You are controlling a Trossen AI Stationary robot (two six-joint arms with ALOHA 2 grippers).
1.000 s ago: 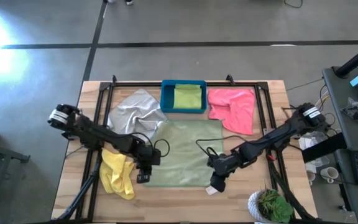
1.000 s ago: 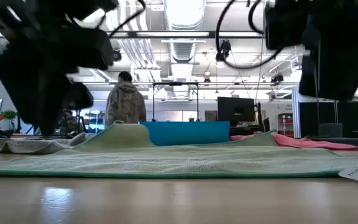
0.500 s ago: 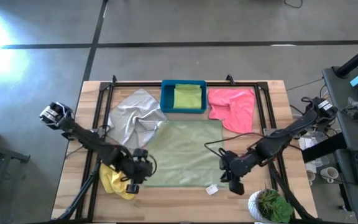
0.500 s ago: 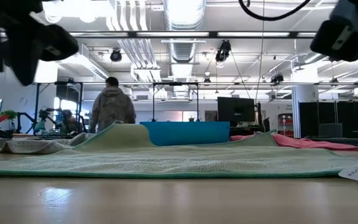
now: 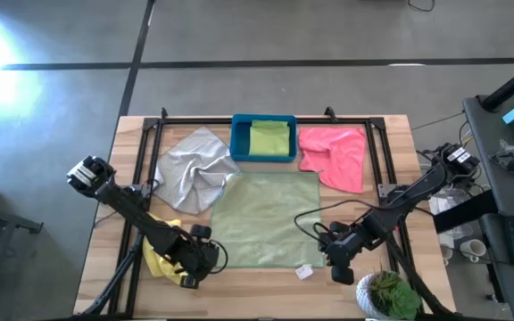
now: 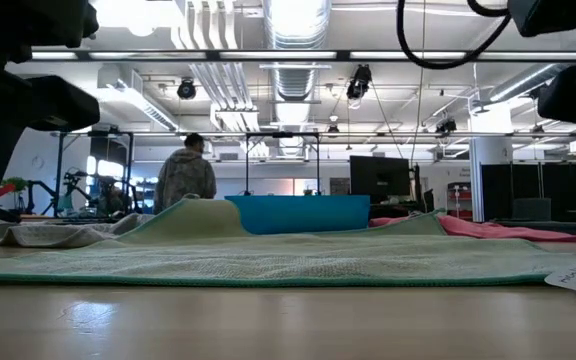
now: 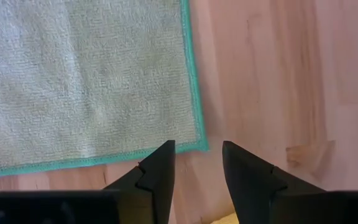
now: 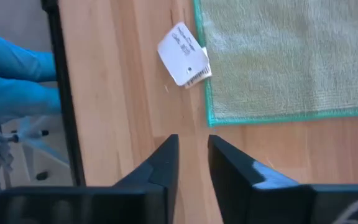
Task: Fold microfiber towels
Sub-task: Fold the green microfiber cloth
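Wood tabletop (image 5: 266, 281) nearest, bare. Left gripper (image 7: 197, 163) and right gripper (image 8: 192, 160) hover over the pale sage green microfiber towel's (image 5: 266, 218) near corners, fingers apart, empty. Towel lies flat, centre. Beyond: blue rectangular plastic bin (image 5: 263, 139).

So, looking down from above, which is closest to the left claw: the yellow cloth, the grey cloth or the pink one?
From the left gripper:
1. Yellow towel, right beside it.
2. Grey towel, farther up the table's left side.
3. Pink towel, far right corner.
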